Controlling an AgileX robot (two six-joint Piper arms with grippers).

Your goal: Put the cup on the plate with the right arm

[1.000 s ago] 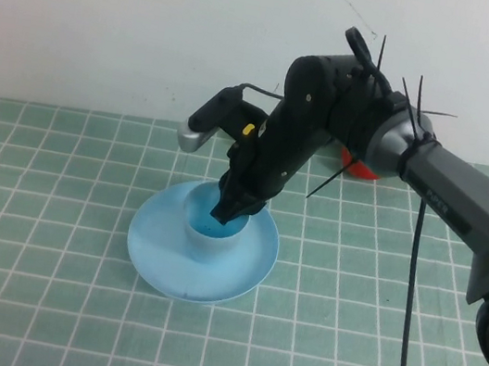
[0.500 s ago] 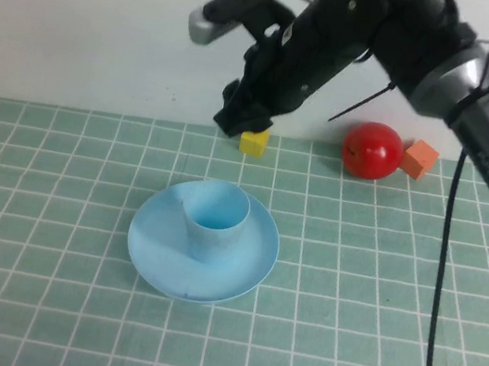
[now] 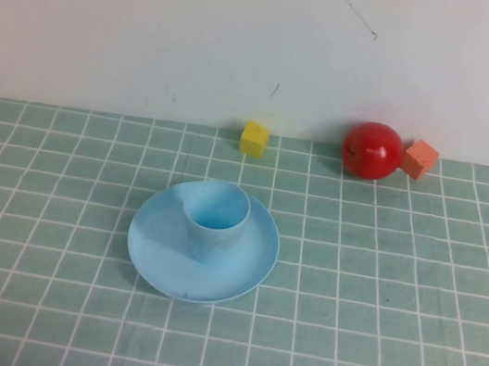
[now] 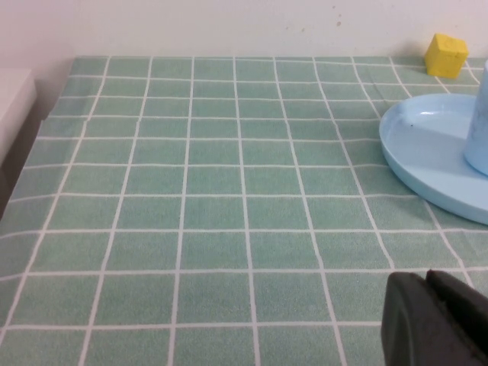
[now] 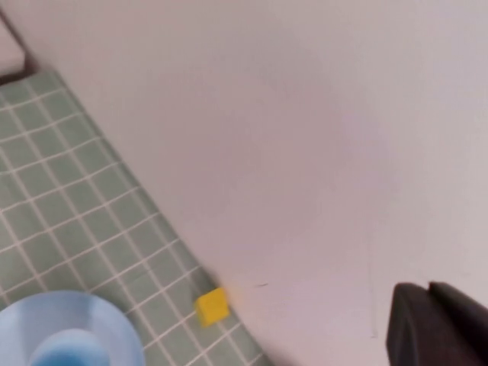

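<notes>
Nearest on the green checked tablecloth point(image 3: 366, 354): the plate point(image 3: 250, 264), light blue, shallow rim, lying flat a little left of the table's middle. The cup point(image 3: 216, 220) stands upright on the plate, inside the rim, open mouth up, nothing gripping it.

Neither arm shows in the high view. Left gripper point(image 4: 435, 320) appears only as a dark block at the edge of its wrist view, low over the cloth on the robot's left side; the plate's rim point(image 4: 415, 164) lies ahead of it and well apart, with a sliver of the cup at the frame edge. Cannot tell how its fingers are set.

Right gripper point(image 5: 438, 324) is likewise a dark block in its own view, high above the table and facing the wall; cup point(image 5: 69, 354) and plate point(image 5: 114, 324) sit far below it, well apart. Finger state: cannot tell.

Farther back, along the white wall point(image 3: 159, 18): a yellow cube point(image 3: 254, 138), then to the right a red apple point(image 3: 372, 151) with an orange cube point(image 3: 420, 159) just beside it.
</notes>
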